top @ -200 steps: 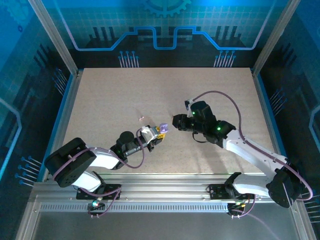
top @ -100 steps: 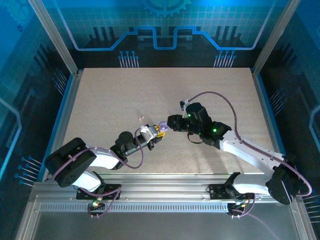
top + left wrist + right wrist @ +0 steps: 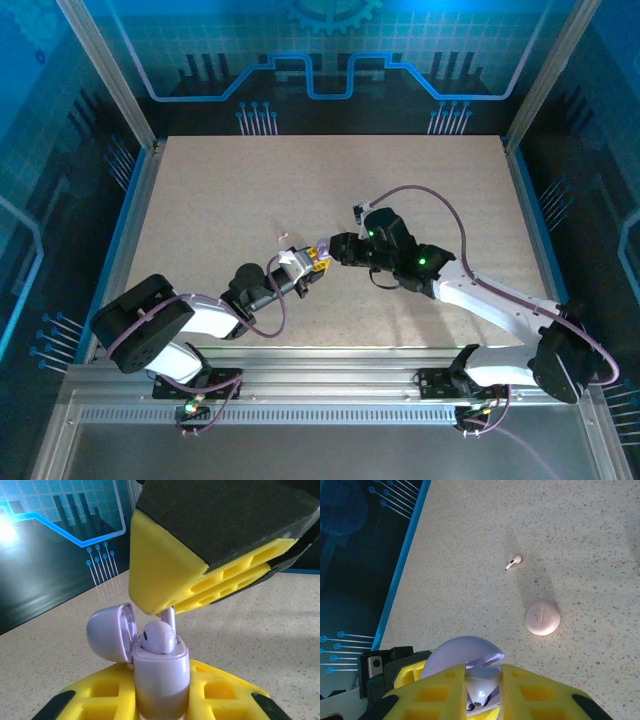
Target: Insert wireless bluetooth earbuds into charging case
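My left tool (image 3: 160, 702) is pressed onto the lilac charging case (image 3: 160, 675), holding it upright with its lid (image 3: 109, 635) swung open. My right tool (image 3: 484, 700) pinches a lilac earbud (image 3: 481, 687) at the case's mouth. I judge it not yet seated, and I cannot tell whether its twin is inside. Left to do: a pale earbud (image 3: 513, 561) lying loose on the desk (image 3: 600, 540), near a closed pale round case (image 3: 542, 617). Nothing blocks the insertion.
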`<state>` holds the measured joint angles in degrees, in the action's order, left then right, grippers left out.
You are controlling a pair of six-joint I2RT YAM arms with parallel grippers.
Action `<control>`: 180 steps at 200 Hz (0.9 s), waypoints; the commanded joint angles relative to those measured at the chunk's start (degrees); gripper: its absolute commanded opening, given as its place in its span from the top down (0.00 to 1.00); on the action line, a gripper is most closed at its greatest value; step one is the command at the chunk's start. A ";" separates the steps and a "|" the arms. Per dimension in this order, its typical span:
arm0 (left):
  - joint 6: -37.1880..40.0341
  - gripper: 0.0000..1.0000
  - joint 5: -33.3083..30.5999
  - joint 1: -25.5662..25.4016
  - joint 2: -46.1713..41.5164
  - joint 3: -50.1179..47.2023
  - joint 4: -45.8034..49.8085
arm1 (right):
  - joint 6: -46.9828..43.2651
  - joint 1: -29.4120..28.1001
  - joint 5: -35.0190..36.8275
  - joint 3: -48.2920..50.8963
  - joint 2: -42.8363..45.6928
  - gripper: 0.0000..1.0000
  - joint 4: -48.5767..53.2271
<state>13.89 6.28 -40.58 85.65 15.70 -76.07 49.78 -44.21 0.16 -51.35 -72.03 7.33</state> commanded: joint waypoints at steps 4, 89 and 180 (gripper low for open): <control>-0.05 0.93 -0.63 -0.32 0.93 0.05 -3.69 | 0.93 -1.46 0.63 0.64 -0.62 0.78 -1.53; -0.16 0.93 -0.46 -0.36 0.72 -0.21 -4.08 | 1.54 -1.58 0.70 0.39 -1.54 0.70 -1.42; -0.37 0.93 -0.09 -0.35 -0.49 -0.39 -3.01 | -2.66 -0.99 4.13 0.50 4.71 0.58 2.15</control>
<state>13.87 5.78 -40.58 86.30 15.62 -77.08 49.91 -44.69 2.79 -51.35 -70.37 8.80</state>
